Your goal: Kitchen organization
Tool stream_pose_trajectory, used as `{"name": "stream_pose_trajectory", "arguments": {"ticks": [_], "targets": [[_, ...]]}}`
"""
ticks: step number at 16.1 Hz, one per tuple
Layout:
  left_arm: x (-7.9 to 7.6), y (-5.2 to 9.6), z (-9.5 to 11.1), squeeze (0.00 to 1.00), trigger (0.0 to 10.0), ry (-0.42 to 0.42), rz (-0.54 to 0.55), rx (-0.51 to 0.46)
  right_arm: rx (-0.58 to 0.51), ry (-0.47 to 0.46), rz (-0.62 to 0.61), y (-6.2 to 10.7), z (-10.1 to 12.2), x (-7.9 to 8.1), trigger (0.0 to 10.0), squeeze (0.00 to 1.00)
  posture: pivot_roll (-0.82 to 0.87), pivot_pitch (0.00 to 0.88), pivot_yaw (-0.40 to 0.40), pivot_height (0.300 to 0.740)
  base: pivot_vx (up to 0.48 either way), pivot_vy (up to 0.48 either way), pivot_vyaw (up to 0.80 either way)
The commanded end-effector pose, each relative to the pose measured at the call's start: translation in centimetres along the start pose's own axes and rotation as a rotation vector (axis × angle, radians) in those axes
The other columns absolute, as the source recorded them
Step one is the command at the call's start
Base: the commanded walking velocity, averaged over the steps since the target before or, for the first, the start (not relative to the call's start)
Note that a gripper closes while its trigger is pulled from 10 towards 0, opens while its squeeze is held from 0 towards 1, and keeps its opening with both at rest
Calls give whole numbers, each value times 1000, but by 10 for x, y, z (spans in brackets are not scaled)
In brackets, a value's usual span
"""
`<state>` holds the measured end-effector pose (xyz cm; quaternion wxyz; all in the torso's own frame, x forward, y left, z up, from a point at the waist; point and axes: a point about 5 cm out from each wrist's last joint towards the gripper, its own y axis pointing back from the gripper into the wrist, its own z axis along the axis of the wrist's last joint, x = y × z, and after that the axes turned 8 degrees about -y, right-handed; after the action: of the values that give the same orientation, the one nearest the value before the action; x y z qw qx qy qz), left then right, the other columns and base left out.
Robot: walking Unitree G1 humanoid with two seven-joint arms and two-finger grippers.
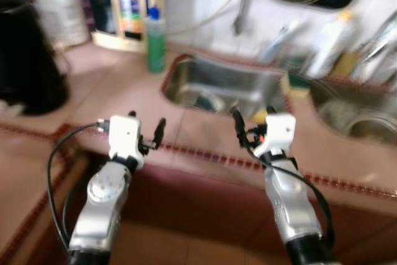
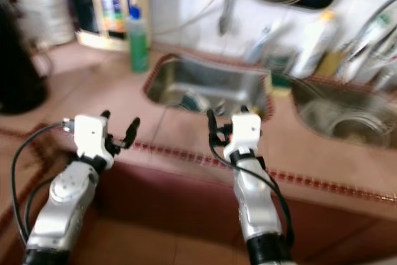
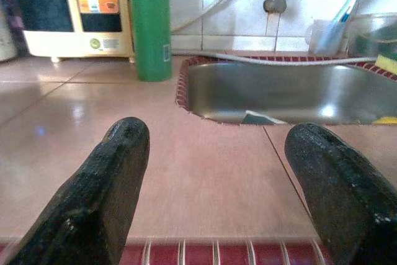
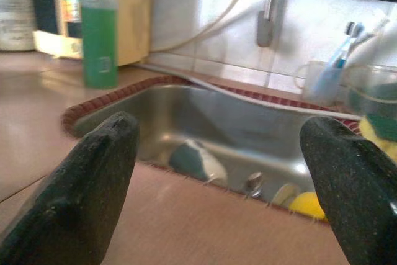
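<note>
I have the left gripper (image 1: pixel 149 133) jaws wide over the counter (image 1: pixel 124 91), left of the sink (image 1: pixel 223 85). The green bottle (image 1: pixel 155 40), just left of the sink's far corner, looks like light, slick plastic; I'd grip mid-body. The right gripper (image 1: pixel 251 127), before the sink, is wide too.
</note>
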<state>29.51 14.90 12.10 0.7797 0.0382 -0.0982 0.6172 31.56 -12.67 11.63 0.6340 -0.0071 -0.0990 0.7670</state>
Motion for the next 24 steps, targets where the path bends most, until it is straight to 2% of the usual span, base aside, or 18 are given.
{"name": "stream_pose_trajectory", "arguments": {"ticks": [1,6,8,24], "targets": [[-4,-2,7,0,10000,-18,-10,-45,-15,18,1,-2,5,-4,10000,0,2,0,-89,740,0,0,0],[-2,6,5,0,10000,-9,-37,-85,-1,35,29,-1,2,-3,10000,0,6,0,-100,740,0,0,0],[-2,7,5,0,10000,18,-33,-87,7,39,33,0,0,-4,10000,0,8,0,-104,740,0,-426,0],[-7,7,1,0,10000,31,-42,-70,35,81,45,6,-3,-12,10000,0,4,0,-120,740,0,-480,0]]}}
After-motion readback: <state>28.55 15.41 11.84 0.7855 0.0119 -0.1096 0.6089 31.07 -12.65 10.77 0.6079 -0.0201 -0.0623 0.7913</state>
